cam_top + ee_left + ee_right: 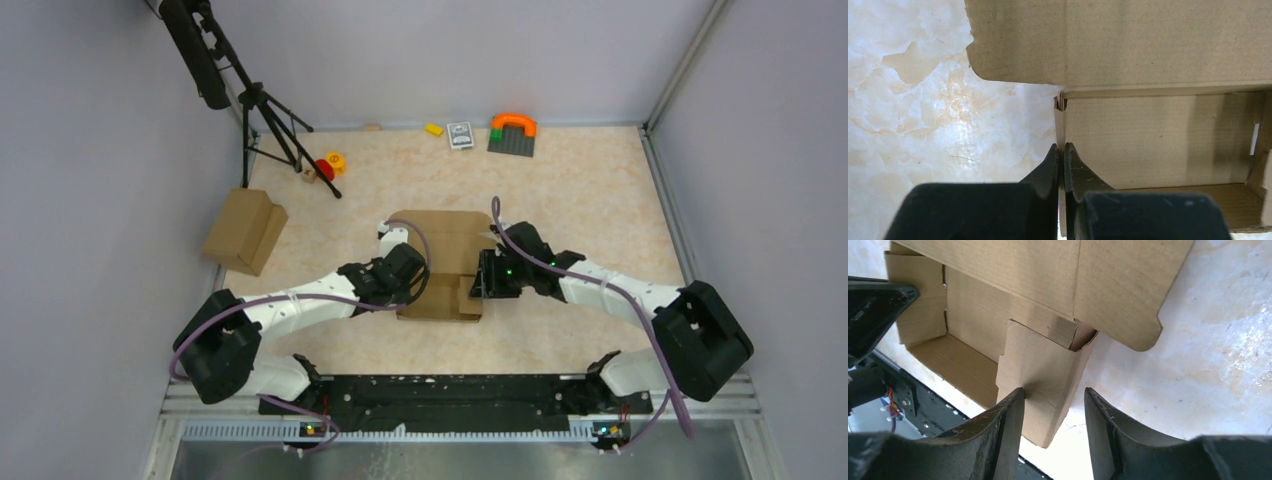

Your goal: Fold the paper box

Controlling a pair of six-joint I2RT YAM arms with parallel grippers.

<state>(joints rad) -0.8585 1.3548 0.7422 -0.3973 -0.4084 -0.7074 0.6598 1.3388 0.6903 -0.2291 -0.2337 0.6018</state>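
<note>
At the far left of the counter (600,190) a black tripod (268,118) stands in the back corner, with a bulky brown carton (245,232) in front of it and 2 small toys, 1 red (324,169) and 1 yellow (336,160), near its feet. Right of these, the left arm reaches in from the near edge, and the left gripper (1061,150) is pinched tight on the upright left wall of the paper box (440,235), 1 finger (1047,167) outside the wall and the other inside, with only the thin cardboard edge between them. The paper box sits in the middle of the counter between the 2 arms, plain brown and partly formed: its floor and side walls make a shallow tray toward the near side, while a broad flap with rounded corners lies flat toward the far side. On its right, the right gripper (1054,392) is spread apart around a raised side flap (1040,375); the left finger (1009,420) is at the flap's face, and the right finger (1103,425) stands clear of it over bare counter. Along the back edge, right of centre, lie a small yellow block (434,129), a card pack (460,135) and a gray plate (510,143) carrying an orange arch (514,122).
</note>
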